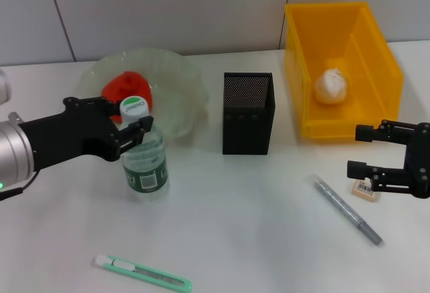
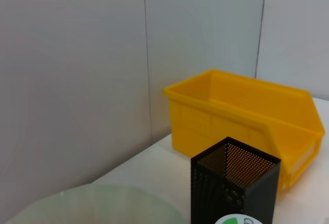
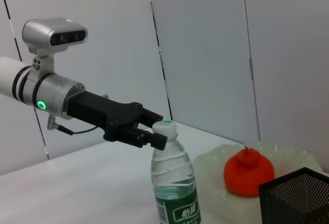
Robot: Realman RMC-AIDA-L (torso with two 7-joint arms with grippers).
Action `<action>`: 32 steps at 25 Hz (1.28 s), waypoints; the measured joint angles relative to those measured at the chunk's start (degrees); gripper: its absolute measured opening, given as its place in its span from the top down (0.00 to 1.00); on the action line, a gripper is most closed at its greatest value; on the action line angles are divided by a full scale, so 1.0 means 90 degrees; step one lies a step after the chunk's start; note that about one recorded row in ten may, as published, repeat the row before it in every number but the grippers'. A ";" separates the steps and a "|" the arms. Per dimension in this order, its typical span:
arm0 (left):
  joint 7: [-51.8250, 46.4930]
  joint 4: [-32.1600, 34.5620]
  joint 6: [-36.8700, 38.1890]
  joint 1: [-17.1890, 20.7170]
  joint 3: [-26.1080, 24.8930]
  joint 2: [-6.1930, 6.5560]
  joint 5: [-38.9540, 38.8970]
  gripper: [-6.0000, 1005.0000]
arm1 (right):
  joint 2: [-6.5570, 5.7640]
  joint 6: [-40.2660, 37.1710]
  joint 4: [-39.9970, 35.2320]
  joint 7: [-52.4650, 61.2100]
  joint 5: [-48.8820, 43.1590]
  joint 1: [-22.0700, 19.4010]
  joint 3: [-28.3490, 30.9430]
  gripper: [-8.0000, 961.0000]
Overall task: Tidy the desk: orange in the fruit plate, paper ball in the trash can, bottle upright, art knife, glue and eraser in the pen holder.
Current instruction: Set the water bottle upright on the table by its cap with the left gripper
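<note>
From the head view, your left gripper [image 1: 129,128] is clenched on the neck of the upright bottle [image 1: 144,155], which stands in front of the fruit plate [image 1: 176,78] holding the orange [image 1: 126,86]. Your right gripper [image 1: 368,152] hangs released above the eraser [image 1: 366,189], near the glue [image 1: 347,210]. The paper ball [image 1: 331,85] lies in the trash can [image 1: 295,51]; the art knife [image 1: 142,273] lies nearest you.

Your left wrist view shows the pen holder [image 2: 235,188] before the trash can.

Your right wrist view shows the fingers [image 3: 154,137] at the bottle's cap.
</note>
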 joint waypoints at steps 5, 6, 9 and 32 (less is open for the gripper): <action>-0.0001 0.0033 0.0077 0.0075 -0.0167 0.0000 -0.0008 0.54 | 0.0000 -0.0001 0.0000 0.0000 0.0000 0.0011 -0.0004 0.22; -0.0007 0.0034 0.0150 0.0083 -0.0251 -0.0001 -0.0022 0.54 | 0.0000 0.0000 0.0000 0.0000 0.0000 0.0011 -0.0002 0.22; -0.0014 0.0037 0.0247 0.0099 -0.0320 -0.0008 -0.0029 0.54 | 0.0000 0.0007 0.0001 0.0000 0.0001 0.0012 -0.0014 0.22; 0.0086 -0.0041 0.0216 0.0138 -0.0513 -0.0013 -0.0012 0.54 | 0.0029 0.0009 -0.0008 0.0000 -0.0042 0.0075 -0.0047 0.22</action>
